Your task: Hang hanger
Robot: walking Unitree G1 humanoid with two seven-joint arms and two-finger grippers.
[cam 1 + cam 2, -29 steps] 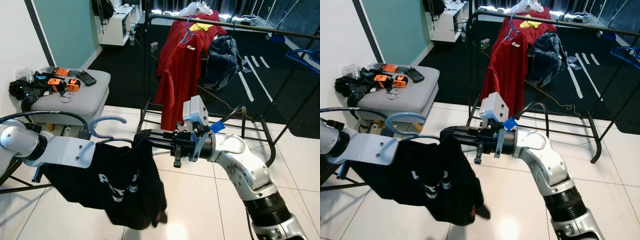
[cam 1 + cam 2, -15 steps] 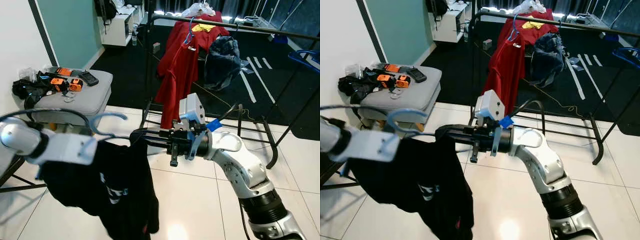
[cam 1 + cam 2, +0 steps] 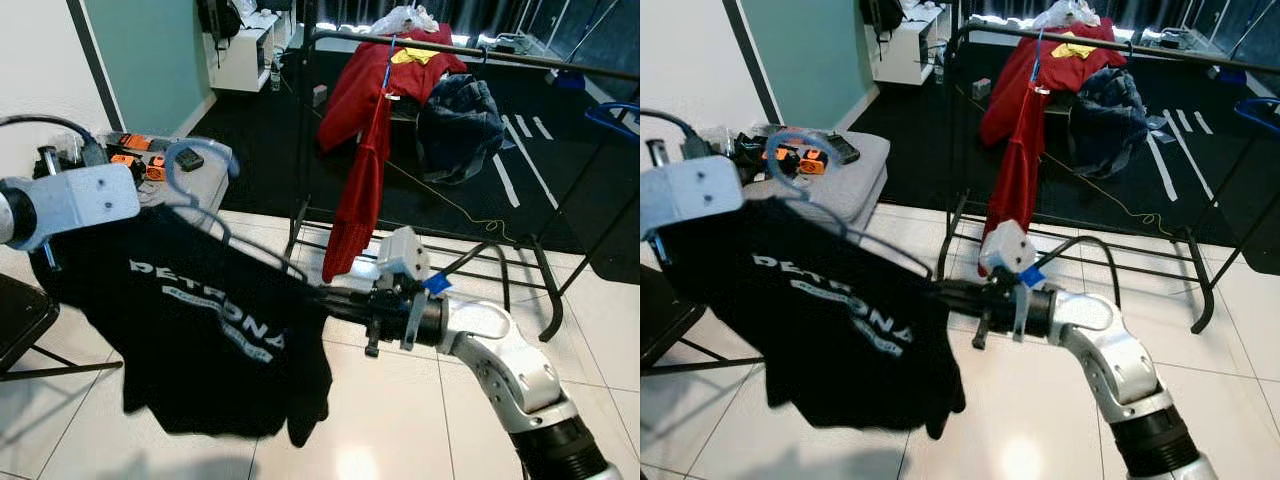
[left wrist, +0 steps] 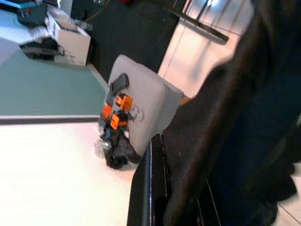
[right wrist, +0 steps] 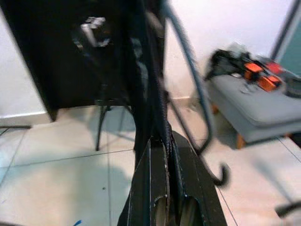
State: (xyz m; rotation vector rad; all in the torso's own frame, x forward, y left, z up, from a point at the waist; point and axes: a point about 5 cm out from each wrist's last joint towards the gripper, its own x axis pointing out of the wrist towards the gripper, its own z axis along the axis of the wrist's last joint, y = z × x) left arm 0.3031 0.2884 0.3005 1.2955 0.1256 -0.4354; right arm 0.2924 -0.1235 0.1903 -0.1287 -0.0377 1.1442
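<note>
A black T-shirt [image 3: 205,330] with white lettering is seen in the lower left of the frame, carried on a light blue hanger [image 3: 196,160] whose hook stands up near the upper left. The shirt is held raised above the white tiled floor [image 3: 400,420] between the 2 arms. The left gripper [image 4: 155,197] is placed at the left shoulder of the shirt, in the left of the frame; its fingers are covered by black cloth in the left wrist view, so it cannot be told if they are open or closed. The right gripper [image 3: 325,300] is placed in the centre of the frame, and its fingers [image 5: 157,188] are closed on the edge of the shirt and the hanger wire, as the right wrist view shows. Behind, in the upper centre, a black clothes rack [image 3: 480,50] is seen with a red garment [image 3: 365,170] on a blue hanger and a dark jacket [image 3: 458,115]. A grey cushioned stool [image 3: 855,175] with orange and black items stands at the left.
</note>
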